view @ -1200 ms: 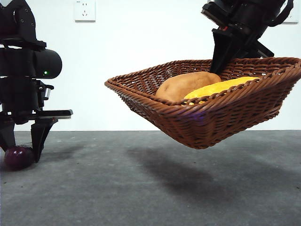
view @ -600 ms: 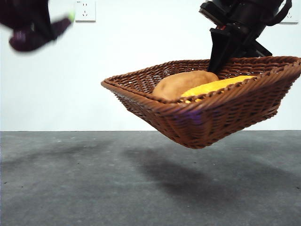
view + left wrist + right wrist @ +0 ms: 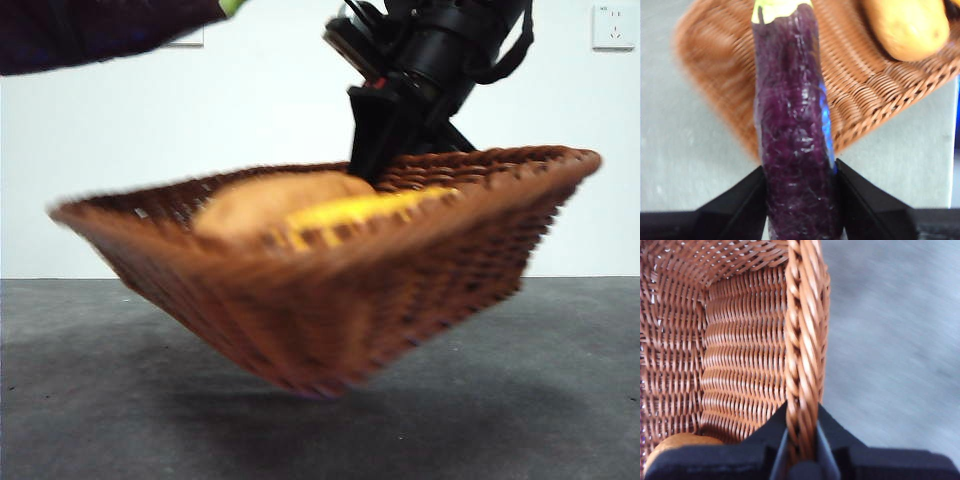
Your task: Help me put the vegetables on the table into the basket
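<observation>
My right gripper (image 3: 372, 165) is shut on the braided rim (image 3: 802, 390) of the wicker basket (image 3: 330, 300) and holds it tilted in the air above the table (image 3: 560, 400). The potato (image 3: 270, 200) and the corn (image 3: 360, 213) lie inside; the potato also shows in the left wrist view (image 3: 907, 27). My left gripper (image 3: 800, 175) is shut on the dark purple eggplant (image 3: 792, 125), green stem end forward, held over the basket's edge (image 3: 865, 100). In the front view the eggplant (image 3: 90, 35) is a dark shape at the top left.
A white wall with power sockets (image 3: 612, 27) stands behind the table. The basket's shadow (image 3: 400, 420) lies on the dark grey surface beneath it.
The basket has swung left and nearer, blurred with motion. The left gripper lifted the eggplant off the table at the far left and now holds it high, over the basket's edge.
</observation>
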